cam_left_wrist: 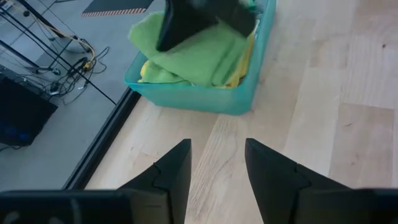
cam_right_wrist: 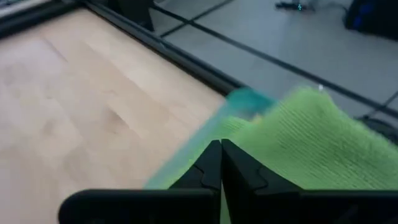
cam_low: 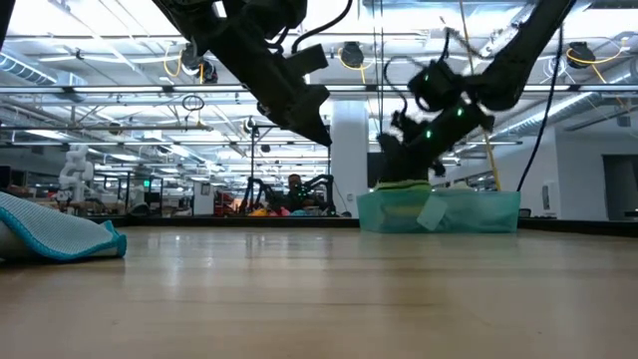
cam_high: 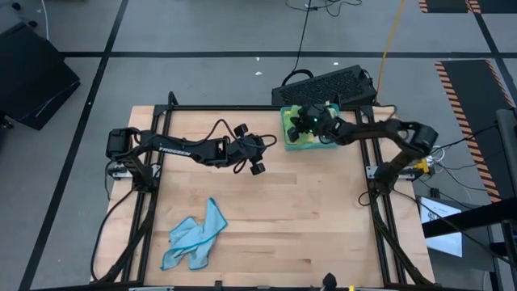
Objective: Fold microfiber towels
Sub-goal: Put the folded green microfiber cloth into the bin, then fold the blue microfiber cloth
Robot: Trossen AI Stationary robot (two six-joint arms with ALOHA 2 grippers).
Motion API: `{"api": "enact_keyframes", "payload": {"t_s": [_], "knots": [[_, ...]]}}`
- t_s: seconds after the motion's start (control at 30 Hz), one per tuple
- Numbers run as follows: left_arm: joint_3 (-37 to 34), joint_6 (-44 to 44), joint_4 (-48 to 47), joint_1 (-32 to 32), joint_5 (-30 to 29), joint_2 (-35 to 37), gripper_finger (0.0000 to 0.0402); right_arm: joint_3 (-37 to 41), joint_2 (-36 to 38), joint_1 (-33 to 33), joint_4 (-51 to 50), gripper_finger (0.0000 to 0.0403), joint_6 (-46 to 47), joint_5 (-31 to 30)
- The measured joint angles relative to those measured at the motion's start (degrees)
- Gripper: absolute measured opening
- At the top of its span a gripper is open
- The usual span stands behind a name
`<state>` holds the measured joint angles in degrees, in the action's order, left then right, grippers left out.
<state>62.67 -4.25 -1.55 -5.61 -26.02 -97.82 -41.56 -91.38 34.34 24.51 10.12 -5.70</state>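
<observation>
- High view: The wooden table (cam_high: 266,202) stands on a grey floor marked with dark lines; a black mesh-covered box lies just beyond its far edge. The teal tray (cam_high: 284,129) sits at the far edge, right of centre, holding green and yellow microfiber towels (cam_high: 303,142). The right gripper (cam_high: 313,121) is over the tray. The left gripper (cam_high: 257,155) hovers over the table's middle, pointing toward the tray. "TROSSEN" is printed on the left arm. A light blue towel (cam_high: 194,238) lies crumpled near the front left, its long axis running diagonally from front left to back right.
- Low view: A large hall with ceiling lights and piping lies behind. The tray (cam_low: 469,211) rests on the tabletop; the blue towel (cam_low: 55,237) lies at the left.
- Left wrist view: The left fingers (cam_left_wrist: 177,177) stand apart, gripping nothing. The bright green towel (cam_left_wrist: 205,59) is heaped over a yellow towel (cam_left_wrist: 245,59) in the tray.
- Right wrist view: The right fingers (cam_right_wrist: 208,171) are pressed together above the green towel (cam_right_wrist: 311,137); whether any cloth is pinched cannot be told.
</observation>
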Motion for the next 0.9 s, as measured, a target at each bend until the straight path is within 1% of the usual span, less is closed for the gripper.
{"api": "enact_keyframes", "payload": {"t_s": [0.17,0.23,0.3,0.37,0.5,0.57,0.67,0.73,0.83,0.9], "knots": [[0.0,-0.1,-0.4,0.0,0.0,0.0,0.0152,0.0,9.0,-1.9,-6.2,0.0,-2.2,-0.1],[0.0,0.0,-1.9,0.0,0.0,0.0,0.0152,0.0,12.8,-2.8,-9.4,0.0,-2.6,-0.1],[0.0,1.2,-5.9,0.0,0.0,0.0,0.0152,0.0,16.5,-4.0,-13.1,0.0,-3.0,-0.2],[0.0,4.0,-11.8,0.0,0.0,0.0,0.0152,0.0,20.1,-5.7,-17.2,0.0,-3.6,-0.2],[0.0,12.4,-23.6,0.7,0.0,0.0,0.0152,0.0,25.6,-10.0,-25.0,0.0,-5.6,-0.2],[0.0,18.2,-29.2,1.6,1.0,0.0,0.0152,0.0,27.4,-12.6,-28.3,0.0,-6.5,-0.2],[0.0,26.5,-36.6,3.8,5.3,0.0,0.0152,0.1,28.4,-16.6,-31.2,0.0,-6.7,-0.2],[0.0,30.8,-40.4,5.8,7.9,0.0,0.0152,0.7,28.4,-19.6,-31.2,0.0,-6.9,-0.2],[0.0,33.8,-42.9,10.3,11.0,0.0,0.0159,2.4,28.4,-24.0,-29.9,0.0,-8.2,-0.2],[0.0,35.7,-42.9,13.9,12.6,0.0,0.0173,4.1,28.4,-26.9,-27.5,0.0,-8.5,-0.2]]}}
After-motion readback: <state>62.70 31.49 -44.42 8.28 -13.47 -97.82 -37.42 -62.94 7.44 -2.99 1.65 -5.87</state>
